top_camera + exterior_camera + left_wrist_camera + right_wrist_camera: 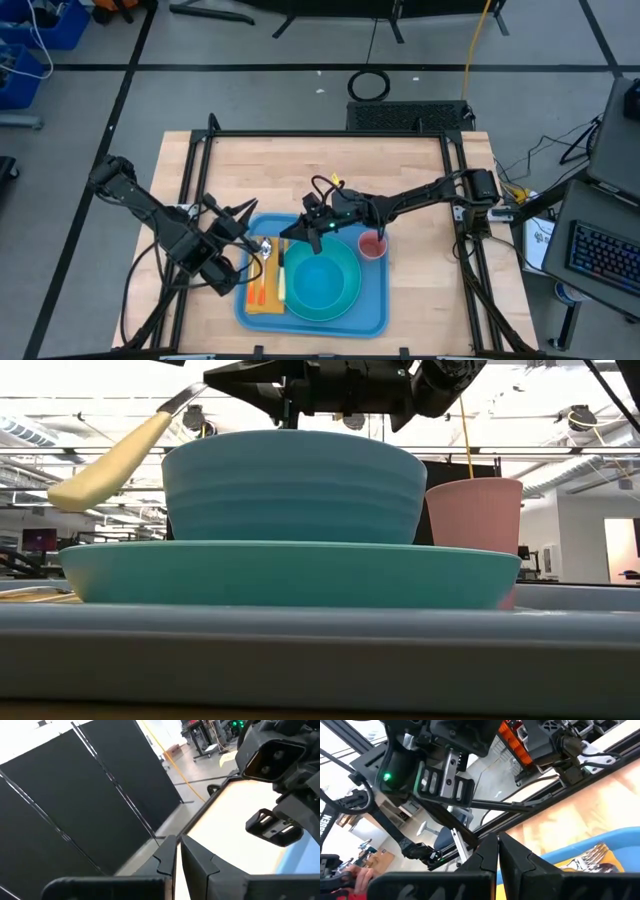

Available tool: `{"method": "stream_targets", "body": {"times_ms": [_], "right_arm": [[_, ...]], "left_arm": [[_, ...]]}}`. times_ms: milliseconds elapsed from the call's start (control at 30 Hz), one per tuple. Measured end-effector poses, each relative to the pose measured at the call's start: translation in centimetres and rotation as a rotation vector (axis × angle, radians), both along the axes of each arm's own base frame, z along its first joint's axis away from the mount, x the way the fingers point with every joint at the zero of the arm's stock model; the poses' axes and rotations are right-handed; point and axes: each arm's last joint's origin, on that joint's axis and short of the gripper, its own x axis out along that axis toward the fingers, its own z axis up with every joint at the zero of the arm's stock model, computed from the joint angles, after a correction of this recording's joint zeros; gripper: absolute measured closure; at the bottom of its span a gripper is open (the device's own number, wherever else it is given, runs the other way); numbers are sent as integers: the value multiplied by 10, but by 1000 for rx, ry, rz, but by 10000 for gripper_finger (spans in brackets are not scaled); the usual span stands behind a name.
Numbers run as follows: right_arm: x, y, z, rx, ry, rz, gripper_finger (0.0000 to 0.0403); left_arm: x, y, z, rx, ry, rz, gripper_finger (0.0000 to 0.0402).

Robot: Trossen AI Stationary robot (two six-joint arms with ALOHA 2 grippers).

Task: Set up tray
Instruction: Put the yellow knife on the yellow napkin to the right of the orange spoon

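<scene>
Tray (372, 305) sits at the front middle of the table (420, 190). It is blue and flat with a raised edge. In the low view its rim (320, 650) runs all the way across the bottom.

On the tray is a round plate (338, 311). A bowl (320, 275) sits in the middle of the plate. From the low view the bowl (290, 485) stands upright on the plate (290, 575). A pink cup (372, 245) stands on the tray just beside the plate, on the right side. It is upright too (475, 510). An orange napkin (262, 300) lies on the left part of the tray, next to the plate. A fork (592, 854) lies on the tray as well.

The right gripper (295, 232) hangs over the far left edge of the bowl. Its fingers are pressed together (497, 840), and I see the metal end of a knife between them.

The left gripper (250, 235) is at the far left corner of the tray, near the napkin. Its fingers are also pressed close (175, 845), with only a thin slit between them, and it points out almost level.

The knife with a yellow handle (105, 465) is up in the air, tilted, beside the bowl. Its metal end points up at the dark grippers. The right one holds it.
</scene>
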Motion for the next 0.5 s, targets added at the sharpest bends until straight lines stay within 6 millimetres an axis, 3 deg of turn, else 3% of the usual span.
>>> {"method": "stream_targets", "body": {"times_ms": [500], "right_arm": [[0, 13, 1, -41, -15, -76, 403]], "left_arm": [[-8, -6, -1, -43, -42, -29, 371]]}}
